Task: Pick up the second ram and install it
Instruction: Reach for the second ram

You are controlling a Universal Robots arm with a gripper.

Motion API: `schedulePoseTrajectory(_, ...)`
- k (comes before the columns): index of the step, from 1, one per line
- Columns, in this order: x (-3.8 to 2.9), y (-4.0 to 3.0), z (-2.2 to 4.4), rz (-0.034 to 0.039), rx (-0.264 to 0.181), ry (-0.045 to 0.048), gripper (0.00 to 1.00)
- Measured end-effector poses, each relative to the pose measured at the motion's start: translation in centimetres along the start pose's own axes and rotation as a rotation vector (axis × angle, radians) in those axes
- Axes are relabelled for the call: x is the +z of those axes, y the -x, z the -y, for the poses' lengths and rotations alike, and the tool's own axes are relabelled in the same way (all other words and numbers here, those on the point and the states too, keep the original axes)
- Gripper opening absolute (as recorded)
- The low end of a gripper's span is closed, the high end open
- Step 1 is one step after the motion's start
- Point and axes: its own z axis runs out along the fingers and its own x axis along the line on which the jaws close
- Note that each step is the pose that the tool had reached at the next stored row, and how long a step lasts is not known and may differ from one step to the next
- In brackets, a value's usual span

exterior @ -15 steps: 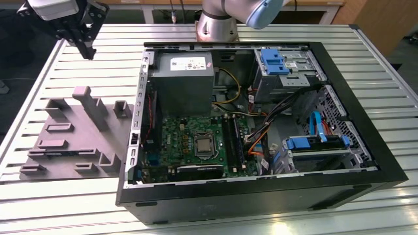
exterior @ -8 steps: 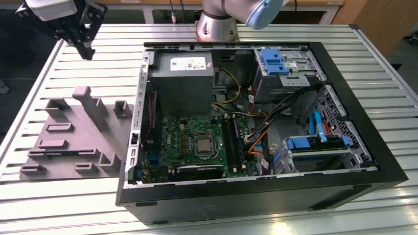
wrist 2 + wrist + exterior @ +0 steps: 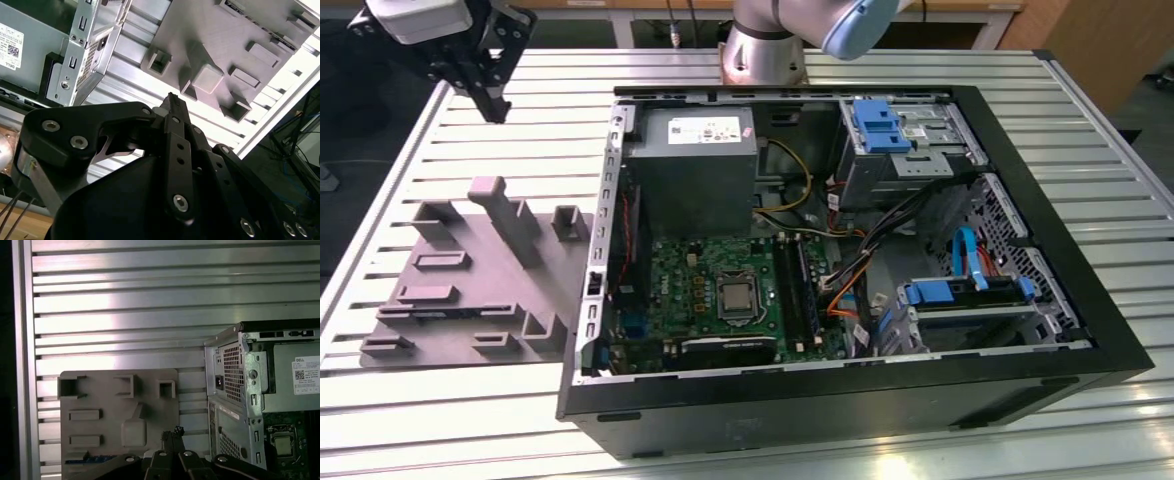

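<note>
My gripper (image 3: 491,110) hangs high over the table's far corner at the exterior view's left, beyond the grey fixture block (image 3: 467,300). Its black fingers meet at the tips and look shut with nothing between them, in both wrist views (image 3: 172,100) (image 3: 172,432). Below them lies the fixture block (image 3: 110,410) with its upright posts. A thin dark blue-green strip (image 3: 92,458) lies in a slot at the block's edge; it may be the second ram, but little of it shows. Long black memory slots (image 3: 797,285) run beside the processor on the motherboard.
The open computer case (image 3: 854,385) lies on its side on the slatted metal table (image 3: 494,420), at the exterior view's right of the fixture. Inside are a grey power supply (image 3: 694,165), blue drive brackets (image 3: 878,125) and loose cables. The arm's base (image 3: 767,50) stands behind the case.
</note>
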Motion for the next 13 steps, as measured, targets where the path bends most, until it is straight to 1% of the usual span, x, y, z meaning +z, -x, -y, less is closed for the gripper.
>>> schedulePoseTrajectory(13,0.07,-0.36,0.08,0.0,0.0,-0.0001,0.11)
